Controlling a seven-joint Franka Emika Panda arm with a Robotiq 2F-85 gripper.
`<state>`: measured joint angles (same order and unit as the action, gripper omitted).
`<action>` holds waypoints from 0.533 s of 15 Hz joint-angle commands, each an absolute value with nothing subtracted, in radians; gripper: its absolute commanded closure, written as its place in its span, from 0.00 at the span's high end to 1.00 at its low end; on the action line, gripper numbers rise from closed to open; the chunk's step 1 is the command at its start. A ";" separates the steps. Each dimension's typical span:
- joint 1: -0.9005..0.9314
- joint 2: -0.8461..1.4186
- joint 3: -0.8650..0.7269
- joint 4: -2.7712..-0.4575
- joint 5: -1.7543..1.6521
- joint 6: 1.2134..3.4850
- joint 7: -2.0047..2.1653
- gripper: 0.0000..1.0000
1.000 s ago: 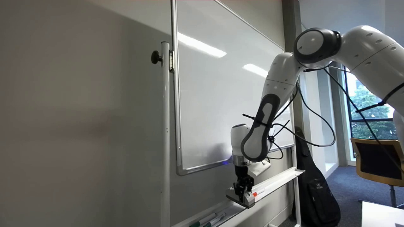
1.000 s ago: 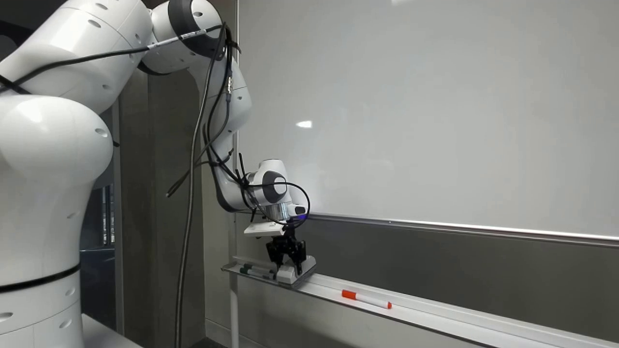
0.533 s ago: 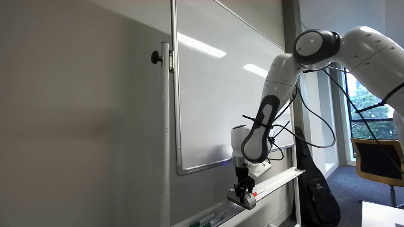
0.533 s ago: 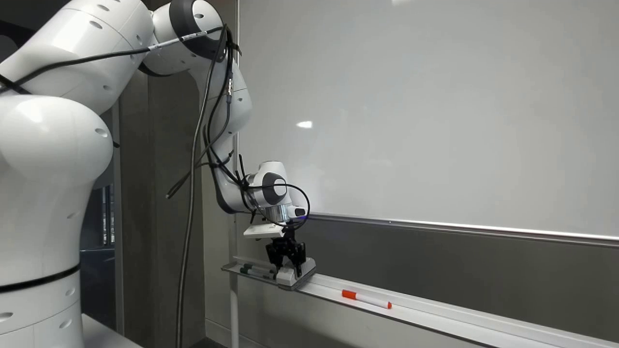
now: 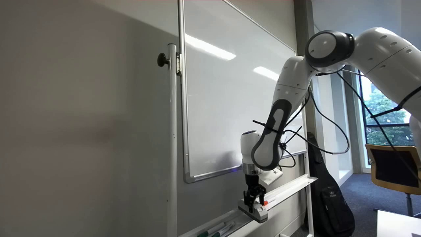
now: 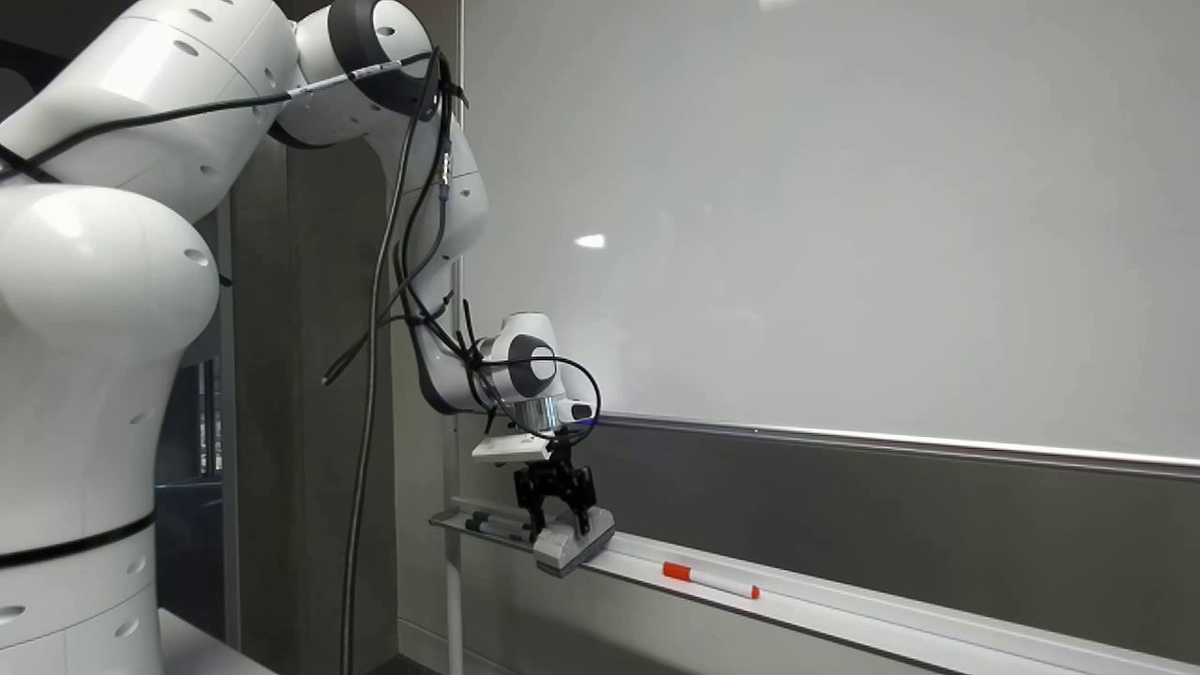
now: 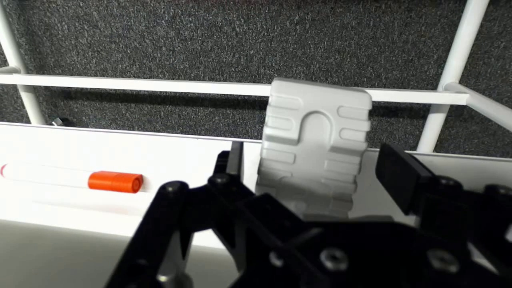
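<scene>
A light grey whiteboard eraser (image 7: 316,132) with a ribbed, grooved back lies across the narrow white tray (image 7: 192,156), its front end sticking out past the tray's edge. My black gripper (image 7: 314,166) stands open around it, with a visible gap between each finger and the eraser's sides. In both exterior views the gripper (image 6: 561,527) points down over the eraser (image 6: 574,548) from just above. The rear end of the eraser is hidden behind the gripper body in the wrist view.
A red-capped marker (image 6: 710,581) lies on the tray to one side of the eraser. On its other side lie green-capped markers (image 5: 212,229). The whiteboard (image 6: 844,234) rises above the tray. Frame bars (image 7: 160,84) and dark carpet show below. A black instrument bag (image 5: 335,204) leans nearby.
The fingers have spread apart and let go of the eraser, which has dropped slightly and shifted toward the tray's front edge. The arm had sunk a little before that.
</scene>
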<state>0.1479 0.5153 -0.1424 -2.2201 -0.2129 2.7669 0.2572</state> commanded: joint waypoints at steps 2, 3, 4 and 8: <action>0.148 0.519 -0.141 -2.209 -0.196 2.730 0.244 0.78; 0.153 0.514 -0.146 -2.213 -0.201 2.723 0.248 0.91; 0.167 0.500 -0.158 -2.223 -0.212 2.706 0.265 0.95; 0.174 0.484 -0.157 -2.230 -0.220 2.674 0.272 1.00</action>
